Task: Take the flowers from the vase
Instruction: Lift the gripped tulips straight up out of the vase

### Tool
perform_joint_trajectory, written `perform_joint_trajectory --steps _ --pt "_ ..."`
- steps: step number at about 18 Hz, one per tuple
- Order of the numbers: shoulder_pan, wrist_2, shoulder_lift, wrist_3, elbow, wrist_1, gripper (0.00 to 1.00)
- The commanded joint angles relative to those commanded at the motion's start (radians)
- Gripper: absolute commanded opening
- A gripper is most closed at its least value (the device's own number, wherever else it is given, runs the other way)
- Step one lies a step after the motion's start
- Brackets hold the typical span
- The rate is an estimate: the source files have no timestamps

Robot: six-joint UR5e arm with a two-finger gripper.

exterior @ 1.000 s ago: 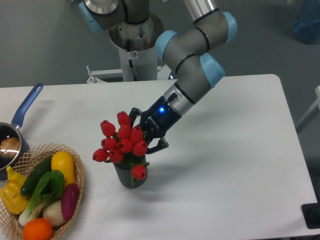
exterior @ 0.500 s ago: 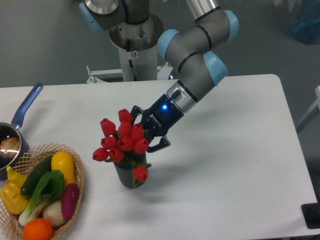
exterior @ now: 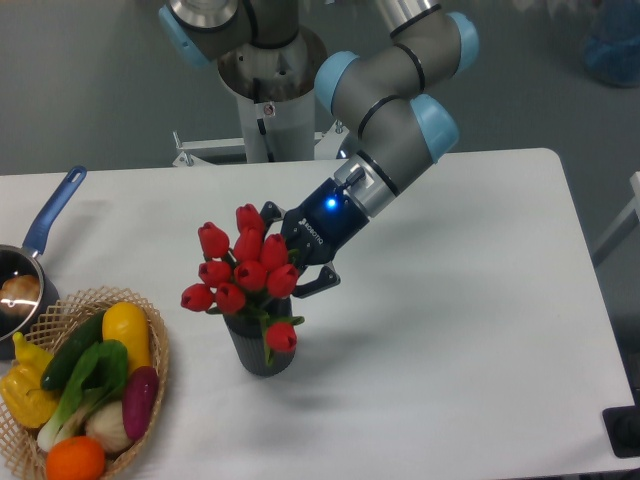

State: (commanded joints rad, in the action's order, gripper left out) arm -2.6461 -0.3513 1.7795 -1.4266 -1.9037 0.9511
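Camera view puts my gripper (exterior: 283, 258) reaching in from the right, its fingers set on either side of the flowers (exterior: 240, 272), apparently closed on the bunch, though the buds hide the contact. The stems run down into the vase (exterior: 262, 352), so I judge the grasp made and the lift out barely begun. Left of the vase sit the wicker basket (exterior: 60, 312) and saucepan (exterior: 35, 255).

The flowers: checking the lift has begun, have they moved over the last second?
Yes. The flowers have risen slightly, their buds sitting higher above the vase, which stays put on the table.
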Motion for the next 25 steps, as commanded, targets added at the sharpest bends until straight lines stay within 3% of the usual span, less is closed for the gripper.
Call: perform_joint_trajectory --steps 13,20,25 --pt "-0.014 0.063 -0.04 0.094 0.012 0.0 0.48" --pt "-0.018 0.063 -0.04 0.233 0.084 0.002 0.48" --pt "-0.023 0.066 -0.043 0.245 0.086 0.002 0.48"
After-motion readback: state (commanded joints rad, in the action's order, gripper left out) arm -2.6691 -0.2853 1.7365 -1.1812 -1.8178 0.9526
